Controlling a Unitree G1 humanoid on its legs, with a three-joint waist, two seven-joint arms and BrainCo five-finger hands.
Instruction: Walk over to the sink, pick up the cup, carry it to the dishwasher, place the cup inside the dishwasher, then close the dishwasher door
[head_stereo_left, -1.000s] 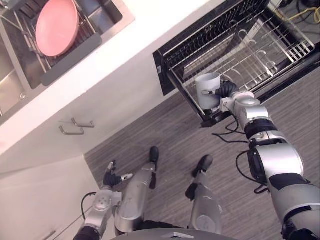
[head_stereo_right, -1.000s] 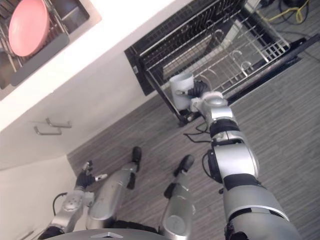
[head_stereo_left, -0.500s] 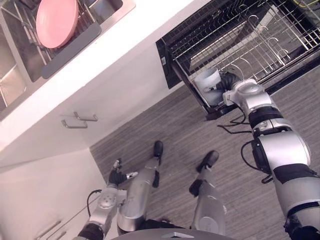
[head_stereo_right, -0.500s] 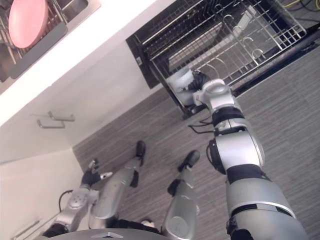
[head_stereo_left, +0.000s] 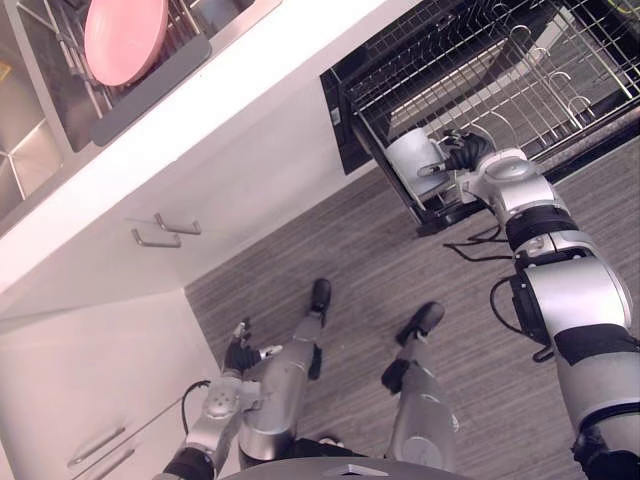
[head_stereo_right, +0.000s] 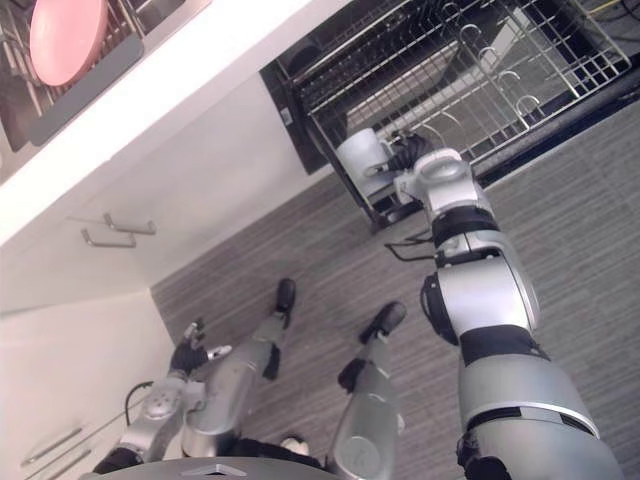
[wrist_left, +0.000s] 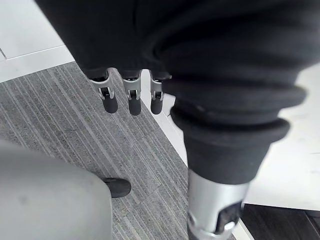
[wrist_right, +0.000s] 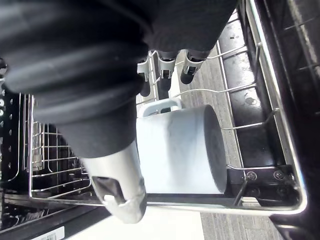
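Nearby, the left robot hand (head_stereo_left: 240, 353) hangs loose-fingered over the grey plank floor (head_stereo_left: 400, 265). Farther on, the right robot hand (head_stereo_left: 463, 155) spreads fingers and thumb beside the pale cup (wrist_right: 175, 150), tipped sideways in the near corner of the wire rack (head_stereo_left: 520, 75) of the open dishwasher (head_stereo_left: 335, 115). Beyond, the white surface (head_stereo_left: 250, 90) carries a sink (head_stereo_left: 25, 140), where a pink plate (head_stereo_left: 125, 38) stands in a drainer (head_stereo_left: 150, 78).

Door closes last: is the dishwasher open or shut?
Open: its rack sticks out; the right hand is open beside the cup at its corner.

Grey wood-grain floor (head_stereo_left: 400, 262) under left hand's fingers (wrist_left: 132, 98). White cabinet fronts (head_stereo_left: 262, 172) just beyond fingertips, paired bar handles (head_stereo_left: 180, 227). White countertop (head_stereo_left: 232, 80) above. Soft, even light.
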